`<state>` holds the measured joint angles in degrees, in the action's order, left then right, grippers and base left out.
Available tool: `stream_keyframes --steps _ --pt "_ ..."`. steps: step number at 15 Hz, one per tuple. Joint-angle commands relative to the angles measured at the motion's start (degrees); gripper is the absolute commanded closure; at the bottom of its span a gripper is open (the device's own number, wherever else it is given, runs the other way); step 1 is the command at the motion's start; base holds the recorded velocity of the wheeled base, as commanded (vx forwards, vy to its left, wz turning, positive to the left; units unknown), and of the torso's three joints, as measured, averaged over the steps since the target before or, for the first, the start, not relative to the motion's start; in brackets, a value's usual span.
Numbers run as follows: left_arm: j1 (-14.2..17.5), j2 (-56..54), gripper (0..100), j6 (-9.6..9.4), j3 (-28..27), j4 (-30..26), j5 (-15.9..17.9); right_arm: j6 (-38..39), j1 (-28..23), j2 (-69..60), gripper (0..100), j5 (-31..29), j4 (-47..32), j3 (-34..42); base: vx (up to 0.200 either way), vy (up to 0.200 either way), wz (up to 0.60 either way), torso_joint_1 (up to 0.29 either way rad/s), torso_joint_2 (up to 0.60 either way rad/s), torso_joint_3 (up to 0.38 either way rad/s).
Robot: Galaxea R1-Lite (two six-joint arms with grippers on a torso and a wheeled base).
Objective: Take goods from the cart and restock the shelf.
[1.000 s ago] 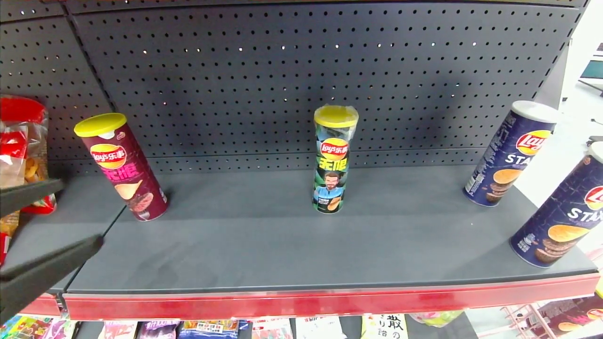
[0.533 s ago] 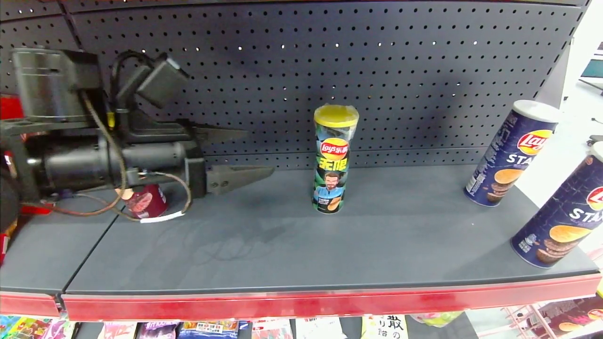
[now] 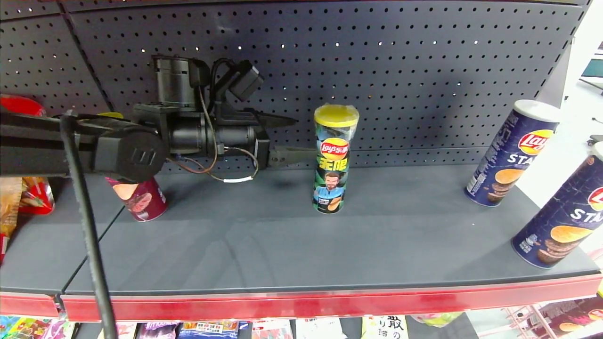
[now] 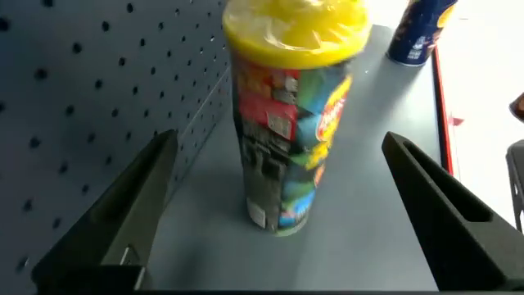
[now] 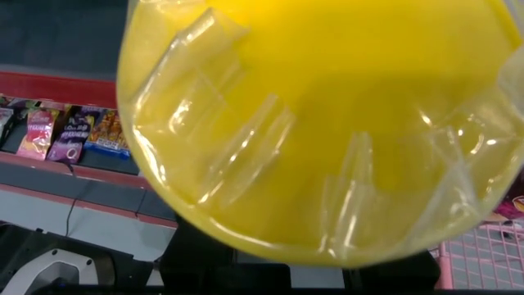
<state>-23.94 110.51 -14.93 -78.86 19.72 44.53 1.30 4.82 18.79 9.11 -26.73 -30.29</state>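
A green chips can (image 3: pixel 331 169) with a yellow lid stands upright mid-shelf, near the pegboard. My left gripper (image 3: pixel 294 139) reaches in from the left at its upper half. In the left wrist view the gripper (image 4: pixel 280 141) is open, and the can (image 4: pixel 291 123) stands just beyond and between the two fingertips (image 4: pixel 155 164), untouched. A second can's yellow lid (image 5: pixel 327 115) sits right against the right wrist camera, held up in my right gripper above the lower shelves.
A maroon can (image 3: pixel 141 200) stands partly behind my left arm. Two blue cans (image 3: pixel 511 155) (image 3: pixel 563 221) stand at the shelf's right end. Snack bags (image 3: pixel 19 188) sit at the far left. The grey shelf (image 3: pixel 282 249) has free room in front, up to its red edge (image 3: pixel 330 301).
My left arm has swept in from the left edge across the shelf, past the maroon can, until its open fingers reach the green can. The cans have not moved.
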Motion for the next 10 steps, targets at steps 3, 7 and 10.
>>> stream_keyframes --steps 3,7,10 --pt "-0.1 5.2 0 -0.01 -4.0 0.1 0.4 0.0 0.0 0.7 100 0.0 0.0 0.0 0.000 0.000 0.00 0.000 0.00 0.000" --pt "-1.0 7.4 0 0.08 -7.4 -0.1 0.7 0.0 0.0 0.6 100 0.0 0.0 0.6 0.000 0.000 0.00 0.000 0.00 0.000" --pt "-2.2 9.5 0 0.17 -9.8 -0.2 0.8 0.1 0.0 0.7 100 0.0 0.0 0.8 0.000 0.000 0.00 0.000 0.00 0.000"
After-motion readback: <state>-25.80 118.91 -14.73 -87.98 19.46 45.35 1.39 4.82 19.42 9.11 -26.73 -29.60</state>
